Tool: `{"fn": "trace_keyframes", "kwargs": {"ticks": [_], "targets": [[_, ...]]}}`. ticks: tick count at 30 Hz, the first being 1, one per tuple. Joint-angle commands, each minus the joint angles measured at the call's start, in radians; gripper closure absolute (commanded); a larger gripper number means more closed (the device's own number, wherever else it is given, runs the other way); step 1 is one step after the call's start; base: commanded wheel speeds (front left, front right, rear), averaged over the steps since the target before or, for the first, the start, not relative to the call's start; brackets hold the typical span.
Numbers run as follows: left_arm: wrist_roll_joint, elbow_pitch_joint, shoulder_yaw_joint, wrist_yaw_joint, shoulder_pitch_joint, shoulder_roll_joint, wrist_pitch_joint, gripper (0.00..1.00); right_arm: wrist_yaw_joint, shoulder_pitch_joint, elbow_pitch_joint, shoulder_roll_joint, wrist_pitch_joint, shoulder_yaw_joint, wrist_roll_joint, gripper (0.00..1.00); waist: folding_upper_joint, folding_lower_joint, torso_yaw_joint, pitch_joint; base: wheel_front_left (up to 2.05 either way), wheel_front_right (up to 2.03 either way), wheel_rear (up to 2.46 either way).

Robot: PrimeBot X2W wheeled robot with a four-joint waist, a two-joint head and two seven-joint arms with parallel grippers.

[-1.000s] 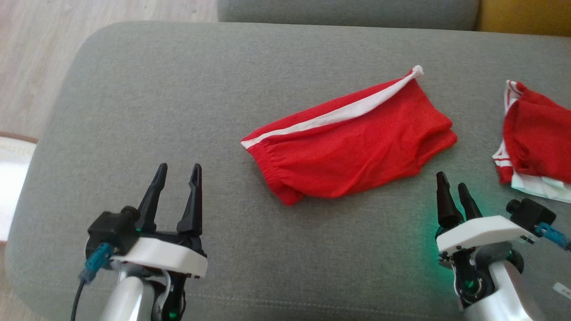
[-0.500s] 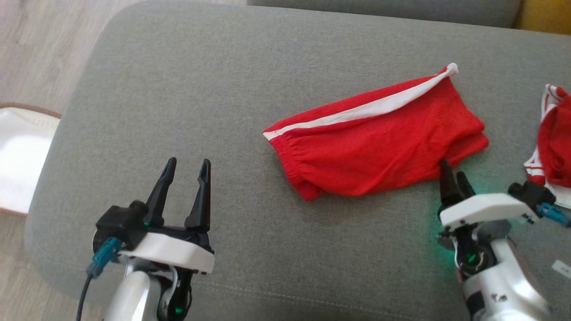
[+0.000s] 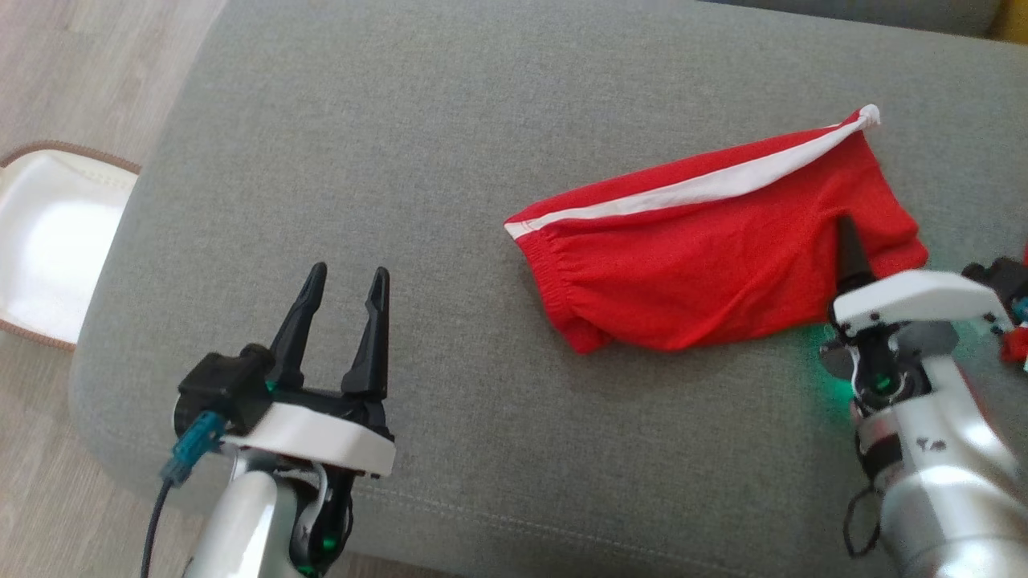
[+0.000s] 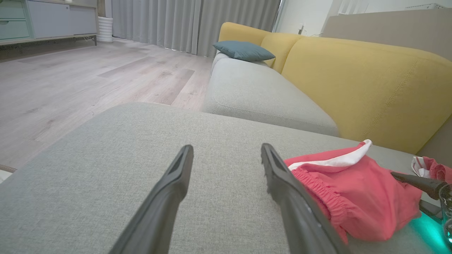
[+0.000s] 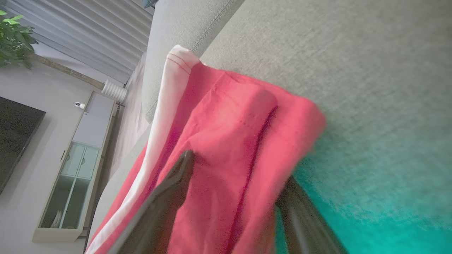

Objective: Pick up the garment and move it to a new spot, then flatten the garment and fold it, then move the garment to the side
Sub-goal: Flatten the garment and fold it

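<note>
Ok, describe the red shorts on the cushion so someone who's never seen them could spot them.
On the wide grey seat cushion, look right of centre for the red shorts. Unlike the bunched red-and-white garment to their right, they carry one long white stripe along the far edge.

I see a grey sofa cushion (image 3: 385, 144); crumpled red shorts (image 3: 707, 265) with a white side stripe lie toward its right.

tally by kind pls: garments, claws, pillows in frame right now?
Garments: 2 (red shorts, second red garment)
Claws: 2 (left claw, right claw)
Pillows: 1 (teal pillow)
Total: 5
</note>
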Motion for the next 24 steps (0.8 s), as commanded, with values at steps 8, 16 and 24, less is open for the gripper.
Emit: {"fn": "trace_keyframes", "kwargs": {"ticks": [8,16,24], "targets": [[-0.019,-0.039,0.018,0.008,-0.056,0.003,-0.012,0.0,0.008,-0.136,0.113,0.029,0.038,0.0,-0.05,0.0,0.0,0.0,0.002,0.037,0.0,0.0,0.0],[-0.019,-0.027,0.021,0.007,-0.063,0.003,-0.012,0.0,0.008,-0.184,0.144,0.029,-0.045,0.032,-0.044,1.0,0.0,0.0,-0.047,0.033,0.0,0.0,0.0],[-0.004,-0.022,0.033,0.001,-0.046,0.003,-0.012,0.0,0.008,-0.064,0.045,0.029,-0.155,0.135,0.092,1.0,0.0,0.0,-0.133,-0.018,0.0,0.0,0.0]]}}
